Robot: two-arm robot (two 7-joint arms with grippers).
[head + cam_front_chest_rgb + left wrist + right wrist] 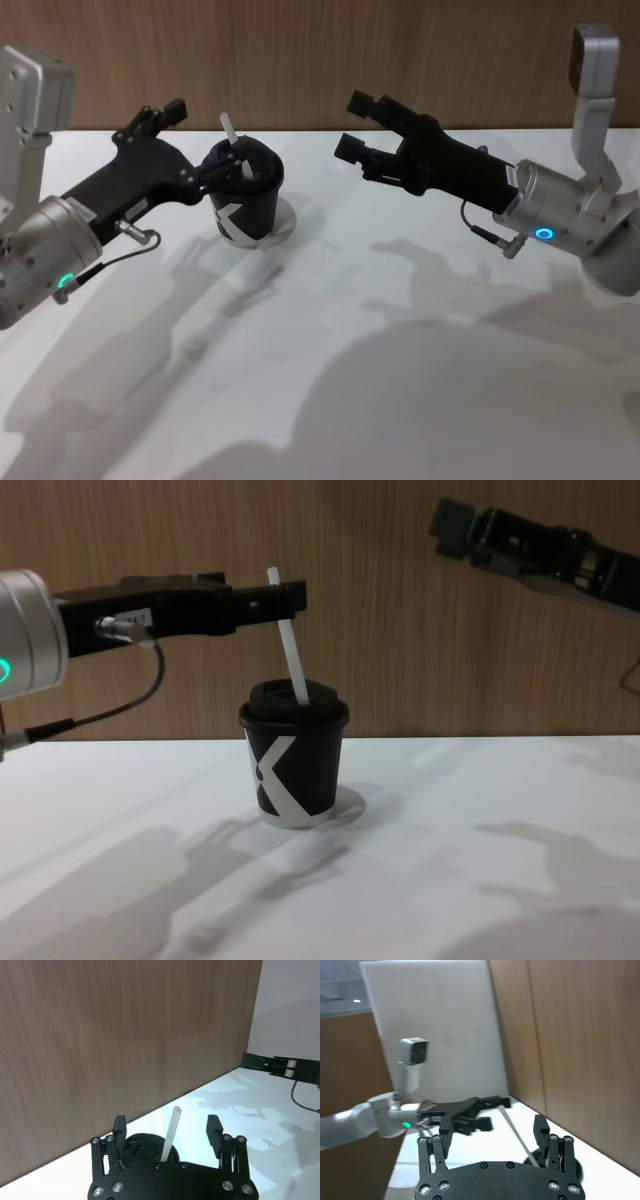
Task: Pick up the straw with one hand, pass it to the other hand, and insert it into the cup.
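The black cup (245, 205) with a white X mark and a domed lid stands on the white table (330, 330), on the left side toward the back. The white straw (228, 128) stands in its lid, leaning slightly. My left gripper (200, 140) hovers over the lid, open, one finger on each side of the straw's upper part; in the left wrist view the straw (171, 1132) rises between the spread fingers (119, 1130) without touching them. My right gripper (360, 125) hangs open and empty in the air to the right of the cup (292, 765).
A wood-panelled wall (330, 50) runs along the table's back edge. A shadow lies beside the cup. Bare white tabletop spreads in front of the cup and under the right arm.
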